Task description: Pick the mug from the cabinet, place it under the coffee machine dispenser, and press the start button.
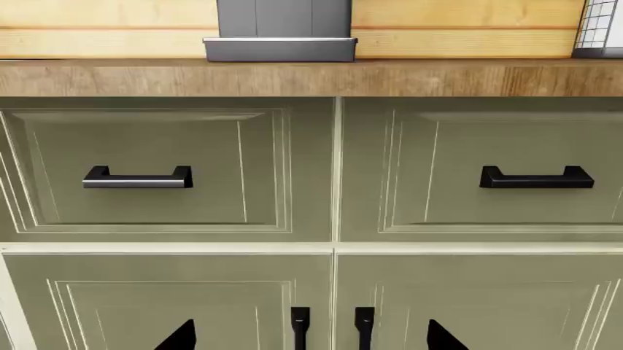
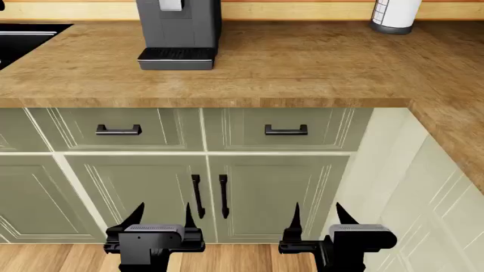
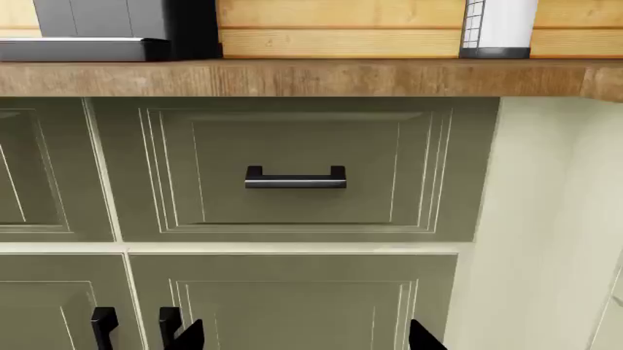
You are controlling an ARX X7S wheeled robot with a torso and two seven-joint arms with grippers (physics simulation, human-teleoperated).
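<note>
Both end effectors, left [image 2: 160,218] and right [image 2: 316,218], are hanging open near the closed cabinet doors [image 2: 268,195]. The mug is not showing. The coffee machine [image 2: 178,31] is standing left of centre on the countertop [image 2: 302,68].

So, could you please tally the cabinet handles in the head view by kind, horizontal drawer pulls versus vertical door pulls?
Horizontal drawer pulls: 2, the left one and the right one.
Vertical door pulls: 2, the left one and the right one.
Total: 4 handles, all black.
</note>
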